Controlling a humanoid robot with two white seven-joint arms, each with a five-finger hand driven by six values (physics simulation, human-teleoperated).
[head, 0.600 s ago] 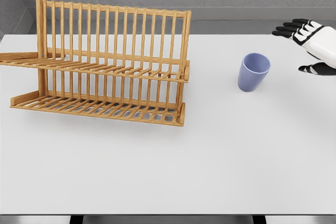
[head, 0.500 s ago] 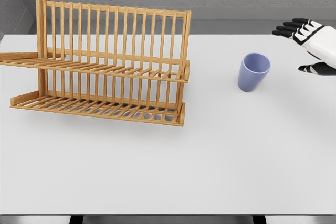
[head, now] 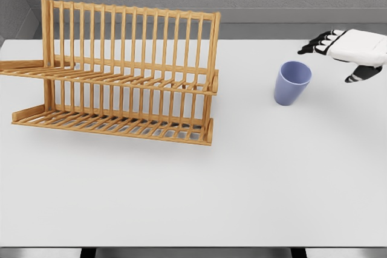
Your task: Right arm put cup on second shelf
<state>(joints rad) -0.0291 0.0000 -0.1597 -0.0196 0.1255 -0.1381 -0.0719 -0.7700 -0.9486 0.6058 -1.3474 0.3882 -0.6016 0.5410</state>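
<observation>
A lavender-blue cup (head: 292, 83) stands upright on the white table (head: 242, 185), right of centre. A wooden two-tier dish rack (head: 121, 74) fills the left half, its upper shelf (head: 115, 78) at mid height and its lower shelf (head: 112, 125) just above the table. My right hand (head: 335, 58) comes in from the right edge, a little right of and above the cup. Its black-tipped fingers (head: 314, 45) are spread and its thumb (head: 361, 74) points down; it holds nothing and stays apart from the cup. The left arm is out of view.
A grey wall and ledge (head: 242, 13) run behind the table. The table's front edge (head: 193, 247) lies at the bottom of the view.
My right hand has moved left toward the cup and turned its palm more downward. The cup and the rack have not moved.
</observation>
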